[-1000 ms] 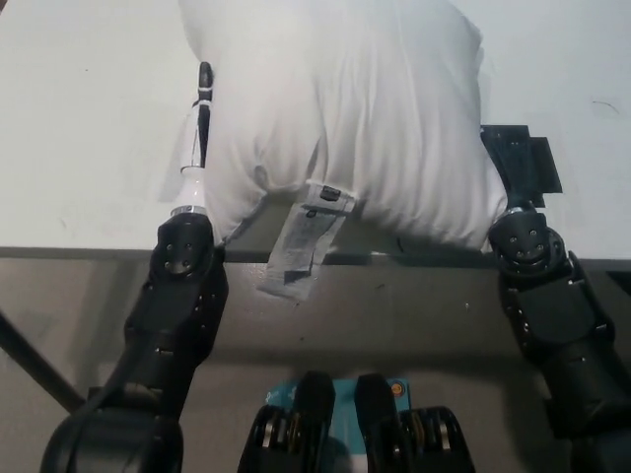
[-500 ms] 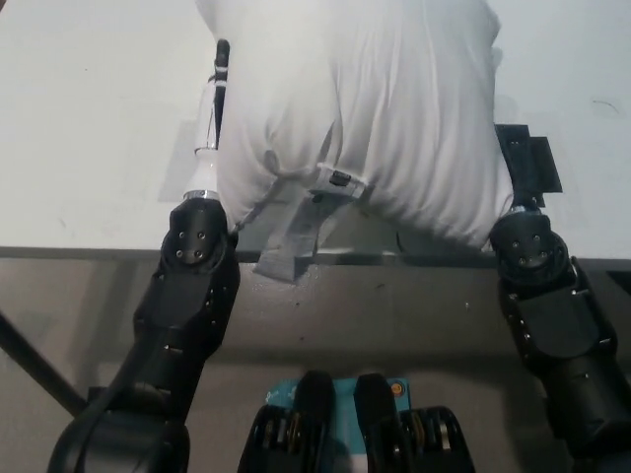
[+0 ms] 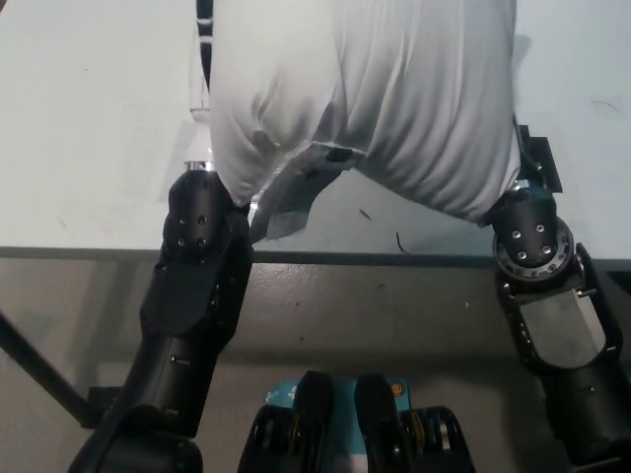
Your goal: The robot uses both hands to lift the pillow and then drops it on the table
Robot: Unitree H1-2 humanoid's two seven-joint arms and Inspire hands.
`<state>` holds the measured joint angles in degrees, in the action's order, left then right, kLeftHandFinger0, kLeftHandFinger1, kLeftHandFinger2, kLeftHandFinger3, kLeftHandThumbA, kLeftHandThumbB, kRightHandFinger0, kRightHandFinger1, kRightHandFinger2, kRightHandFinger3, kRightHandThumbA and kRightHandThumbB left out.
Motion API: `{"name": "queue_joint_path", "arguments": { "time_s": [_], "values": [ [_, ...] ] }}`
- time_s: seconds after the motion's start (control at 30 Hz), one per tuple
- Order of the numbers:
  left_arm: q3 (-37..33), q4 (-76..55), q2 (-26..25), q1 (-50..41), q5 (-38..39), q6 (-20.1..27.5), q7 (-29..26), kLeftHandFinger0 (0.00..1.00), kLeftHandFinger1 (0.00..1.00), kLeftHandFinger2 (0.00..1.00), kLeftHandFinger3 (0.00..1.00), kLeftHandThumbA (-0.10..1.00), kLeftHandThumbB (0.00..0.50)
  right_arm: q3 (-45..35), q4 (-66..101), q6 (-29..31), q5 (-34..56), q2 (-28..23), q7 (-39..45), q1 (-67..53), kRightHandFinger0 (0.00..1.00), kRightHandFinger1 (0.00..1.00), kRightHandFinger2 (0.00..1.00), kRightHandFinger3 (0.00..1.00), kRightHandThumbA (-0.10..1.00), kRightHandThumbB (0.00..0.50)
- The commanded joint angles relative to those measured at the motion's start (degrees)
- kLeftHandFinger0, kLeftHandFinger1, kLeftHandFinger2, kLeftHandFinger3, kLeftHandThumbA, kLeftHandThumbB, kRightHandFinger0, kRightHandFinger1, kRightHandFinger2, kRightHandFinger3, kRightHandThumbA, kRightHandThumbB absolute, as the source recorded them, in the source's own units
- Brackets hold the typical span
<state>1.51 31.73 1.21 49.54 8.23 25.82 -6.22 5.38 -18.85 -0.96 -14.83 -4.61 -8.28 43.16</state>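
I have the pillow (image 3: 380,99) squeezed between my two hands, one on each flank, because a soft bulk like this only stays up under pressure from both sides. My left hand (image 3: 202,69) presses its left side, my right hand (image 3: 532,163) its right; both grasp it. It hangs above the table's (image 3: 89,128) near edge, its tag (image 3: 291,197) dangling.

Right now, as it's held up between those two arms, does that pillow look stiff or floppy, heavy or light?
Probably floppy: the pillow bulges and creases between the left hand and right hand. Likely light for its size, since it seems held by side pressure alone. Its label dangles limply, so the fabric looks soft.
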Motion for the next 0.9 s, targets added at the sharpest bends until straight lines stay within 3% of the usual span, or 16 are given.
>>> {"name": "queue_joint_path", "arguments": {
  "time_s": [0.0,0.1,0.17,0.2,0.27,0.37,0.5,0.63,0.77,0.8,0.87],
  "values": [
    [-6.21,-11.9,4.74,3.09,-5.98,-2.59,2.89,1.0,1.0,1.0,1.0,1.0,0.195,5.17,15.45,3.06,-2.6,4.31,2.81,6.58,1.0,1.0,1.0,1.0,1.0,0.246],
    [-6.5,-14.89,4.59,3.69,-5.58,-1.82,3.2,1.0,1.0,1.0,1.0,1.0,0.16,4.8,18.92,2.11,-1.6,4.54,3.15,6.88,1.0,1.0,1.0,1.0,1.0,0.251],
    [-6.79,-19.85,4.55,3.2,-8.39,-5.14,1.67,1.0,1.0,1.0,1.0,1.0,0.175,5.0,22.78,0.67,-3.2,4.43,2.84,6.99,1.0,1.0,1.0,1.0,1.0,0.26],
    [-7.0,-25.92,4.34,2.66,-10.6,-9.0,0.75,1.0,1.0,1.0,1.0,1.0,0.21,4.78,27.32,-0.64,-4.19,4.59,2.38,7.21,1.0,1.0,1.0,1.0,1.0,0.274],
    [-7.22,-28.17,4.06,2.57,-11.07,-9.51,0.87,1.0,1.0,1.0,1.0,1.0,0.206,4.66,29.37,-1.09,-3.97,4.49,2.5,7.0,1.0,1.0,1.0,1.0,1.0,0.272],
    [-7.27,-32.16,4.21,2.49,-10.83,-11.61,0.64,1.0,1.0,1.0,1.0,1.0,0.239,4.45,32.74,-1.31,-4.96,4.42,1.89,7.08,1.0,1.0,1.0,1.0,1.0,0.249],
    [-7.57,-35.06,4.23,2.76,-13.88,-10.46,-0.12,1.0,1.0,1.0,1.0,1.0,0.179,5.08,35.43,-0.61,-8.48,3.02,1.71,7.52,1.0,1.0,1.0,1.0,1.0,0.262],
    [-7.71,-36.95,5.07,2.42,-16.85,-10.55,-1.33,1.0,1.0,1.0,1.0,1.0,0.179,5.72,36.15,-0.68,-10.29,3.47,1.54,7.28,1.0,1.0,1.0,1.0,1.0,0.312],
    [-7.45,-36.63,5.39,2.02,-18.32,-9.6,-1.93,1.0,1.0,1.0,1.0,1.0,0.154,6.31,35.54,-0.07,-11.43,3.38,1.55,7.27,1.0,1.0,1.0,1.0,1.0,0.298],
    [-6.97,-35.81,5.56,1.85,-17.47,-10.44,-2.31,1.0,1.0,1.0,1.0,1.0,0.178,6.4,34.18,0.01,-11.12,3.22,1.69,7.01,1.0,1.0,1.0,1.0,1.0,0.3],
    [-6.38,-34.76,5.72,1.43,-15.92,-11.6,-2.62,1.0,1.0,1.0,1.0,1.0,0.177,6.51,33.27,0.11,-11.44,2.98,1.52,6.81,1.0,1.0,1.0,1.0,1.0,0.301]
  ]
}}
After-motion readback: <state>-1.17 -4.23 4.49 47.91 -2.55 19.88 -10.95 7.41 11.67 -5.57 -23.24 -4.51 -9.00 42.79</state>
